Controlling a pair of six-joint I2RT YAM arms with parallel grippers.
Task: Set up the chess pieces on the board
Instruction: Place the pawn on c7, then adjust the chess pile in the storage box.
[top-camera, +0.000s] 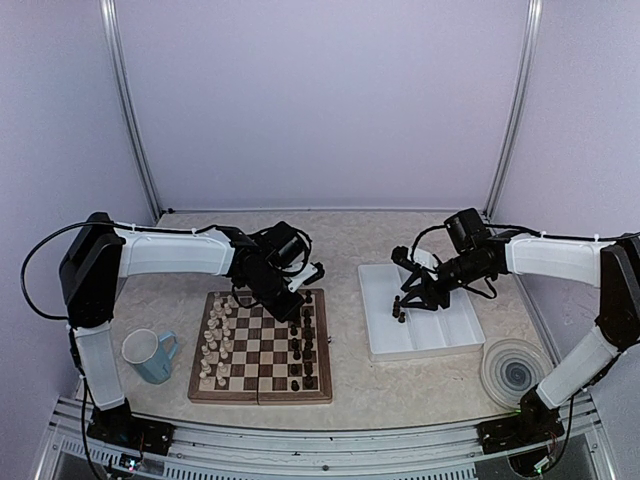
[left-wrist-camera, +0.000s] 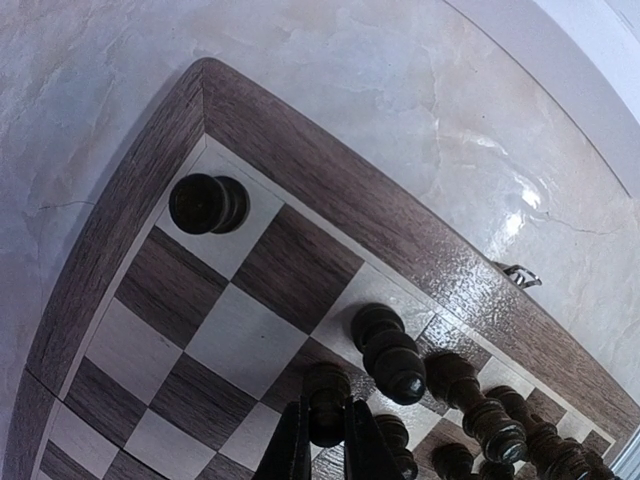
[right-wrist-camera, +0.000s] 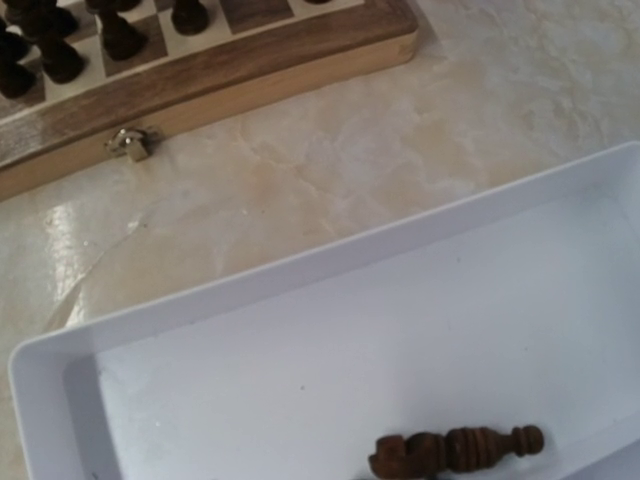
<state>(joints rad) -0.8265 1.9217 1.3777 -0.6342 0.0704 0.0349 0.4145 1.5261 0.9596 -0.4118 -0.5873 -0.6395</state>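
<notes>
At the far left a blue mug (top-camera: 150, 355) stands just beside the board (top-camera: 260, 397). Cream pieces (top-camera: 213, 345) fill the board's left side, and the dark chess pieces (top-camera: 305, 350) line its right edge.

Over the far right corner, the left gripper (left-wrist-camera: 326, 408) is clamped on a round-headed dark piece (left-wrist-camera: 327, 385), held upright near the edge rows. I cannot tell whether its base touches the square. A lone corner piece (left-wrist-camera: 208, 203) stands well apart, but the nearest neighbour (left-wrist-camera: 390, 355) is just beside the fingers. The risk is that the jaws clip that neighbour as they spread, or release while the piece is tilted or across a line, toppling it into the row.

Further right lies the white tray (top-camera: 440, 345). The right gripper (top-camera: 403, 300) hangs over its left part, jaws apart and nothing between them. One dark piece (right-wrist-camera: 455, 450) lies on its side near a tray wall. Being round, it could roll or squirt out of a pinch, and a finger could catch the wall.

A ridged disc (top-camera: 515, 370) sits at the far right
</notes>
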